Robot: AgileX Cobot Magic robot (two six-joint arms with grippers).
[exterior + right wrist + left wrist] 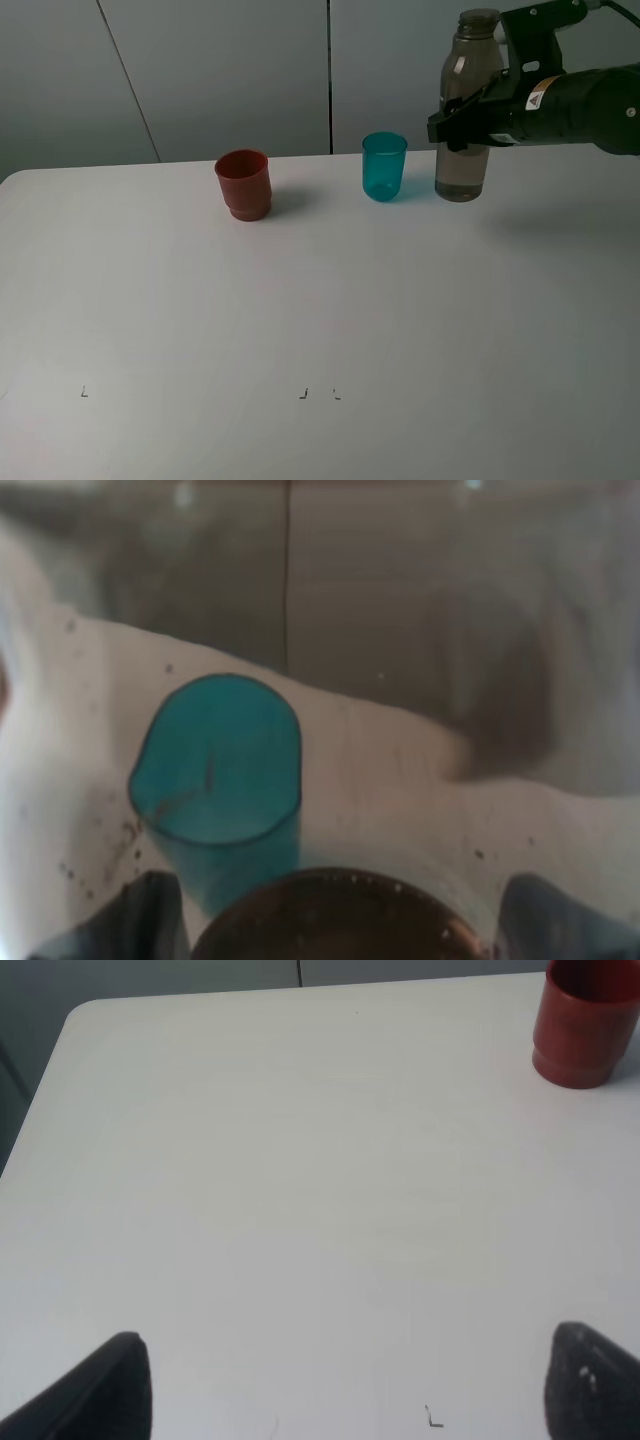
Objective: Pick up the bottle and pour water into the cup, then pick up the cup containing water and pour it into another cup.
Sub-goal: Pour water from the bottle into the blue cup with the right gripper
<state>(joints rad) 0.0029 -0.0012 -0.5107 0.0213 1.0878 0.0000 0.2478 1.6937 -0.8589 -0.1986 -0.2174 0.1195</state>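
The smoky grey-brown bottle (pixel 463 110) is held upright above the back right of the white table (pixel 300 320), uncapped and part full of water. My right gripper (pixel 468 122) is closed around its middle from the right. In the right wrist view the bottle (pixel 330 905) fills the picture between the fingers (pixel 150 920), and the teal cup (pixel 220 780) shows through it. The teal cup (pixel 384 166) stands just left of the bottle and looks empty. The red cup (pixel 243 184) stands further left, also in the left wrist view (pixel 585 1025). My left gripper (pixel 345 1390) is open and empty above the table, out of the high view.
The table's rounded back-left corner (pixel 85 1010) and a grey wall (pixel 220 70) lie behind the cups. Small black marks (pixel 303 394) sit near the table's front edge.
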